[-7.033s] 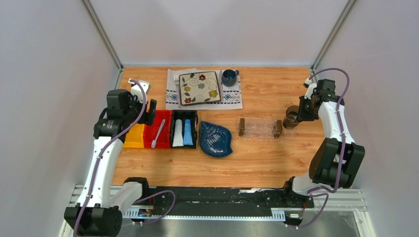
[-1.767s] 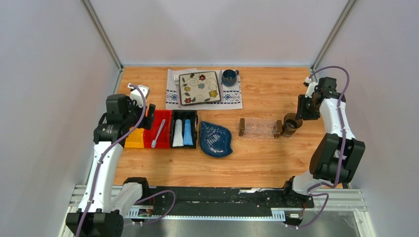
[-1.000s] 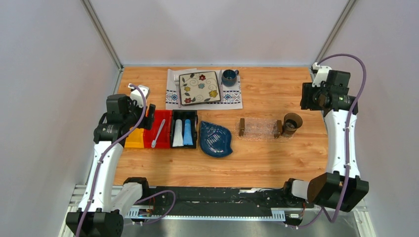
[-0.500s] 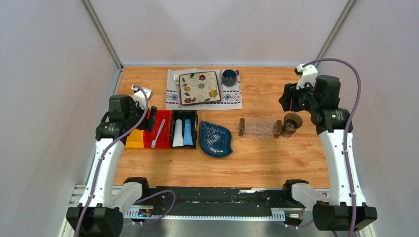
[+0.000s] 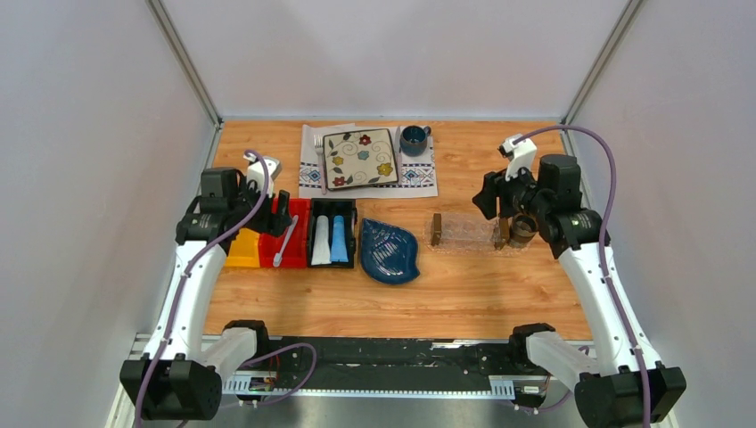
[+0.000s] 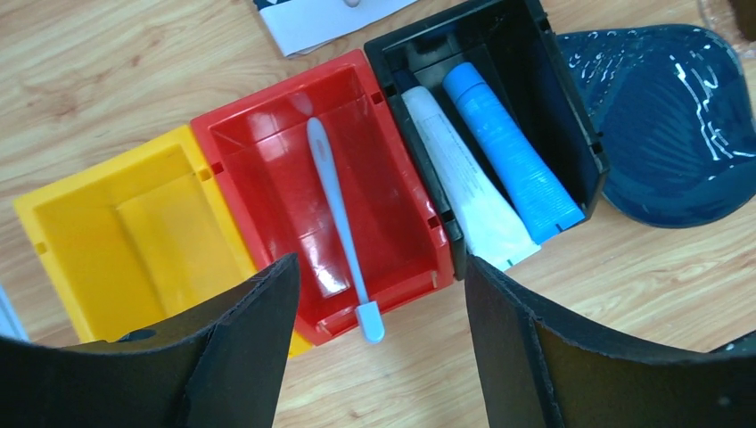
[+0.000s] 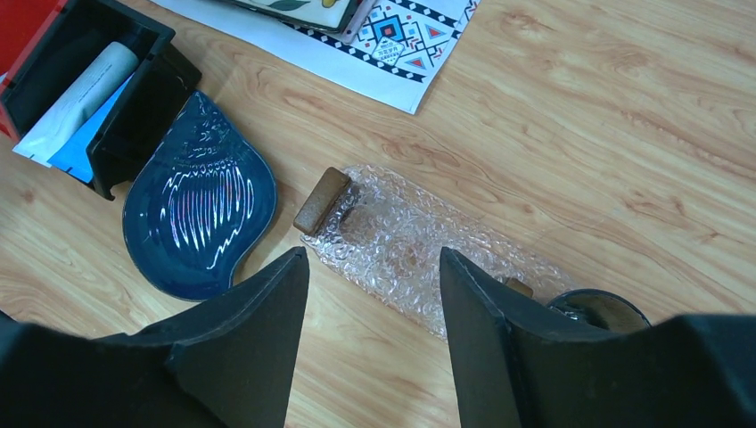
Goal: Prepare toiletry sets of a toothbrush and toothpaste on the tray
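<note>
The pale toothbrush (image 5: 285,239) lies lengthwise in the red bin (image 5: 270,256), its head over the near rim. My left gripper (image 5: 278,209) hovers above it, open, with the toothbrush (image 6: 342,223) between and beyond the empty fingers (image 6: 382,267). Two toothpaste tubes, white (image 6: 464,196) and light blue (image 6: 513,152), lie side by side in the black bin (image 6: 553,80). The clear tray (image 5: 466,232) with brown end blocks sits right of centre, with nothing in it. My right gripper (image 5: 488,192) hangs open over its right end, and the tray (image 7: 419,241) shows beyond its empty fingers (image 7: 373,254).
A yellow bin (image 5: 241,250) adjoins the red one. A dark blue leaf dish (image 5: 390,251) lies between the black bin and the tray. A brown cup (image 5: 522,229) stands against the tray's right end. At the back are a floral plate (image 5: 360,158) on a placemat, a fork (image 5: 318,147) and a blue mug (image 5: 413,138).
My right arm has swung from the table's right edge leftward over the tray's right end, its jaws widening. The left gripper has come down a little over the red bin.
</note>
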Robot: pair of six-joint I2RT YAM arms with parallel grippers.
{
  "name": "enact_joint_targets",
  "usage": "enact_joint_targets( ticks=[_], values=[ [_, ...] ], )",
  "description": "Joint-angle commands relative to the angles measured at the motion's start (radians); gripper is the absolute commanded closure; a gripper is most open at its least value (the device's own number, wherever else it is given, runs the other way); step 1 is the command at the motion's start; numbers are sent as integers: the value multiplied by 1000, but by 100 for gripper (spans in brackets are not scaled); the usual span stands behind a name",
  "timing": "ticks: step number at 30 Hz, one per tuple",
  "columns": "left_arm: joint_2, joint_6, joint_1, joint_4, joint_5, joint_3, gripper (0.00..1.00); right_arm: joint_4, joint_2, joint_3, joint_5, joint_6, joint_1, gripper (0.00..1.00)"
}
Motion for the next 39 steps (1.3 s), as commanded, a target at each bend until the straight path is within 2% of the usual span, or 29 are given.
enact_joint_targets(
  ticks=[1, 8, 20, 31, 39],
  values=[
    [51, -59, -31, 9, 53, 68, 25, 81, -8, -24, 27, -12, 23, 41],
    [145, -98, -131, 14, 10, 123, 26, 99, 0, -50, 45, -21, 40, 40],
    [269, -157, -300, 45, -83, 180, 35, 118, 38, -75, 77, -40, 57, 41],
    [344, -184, -392, 49, -181, 186, 35, 143, 37, -92, 108, -54, 62, 41],
    [387, -203, -412, 66, -254, 171, 38, 141, 38, -93, 120, -60, 62, 41]
  ],
)
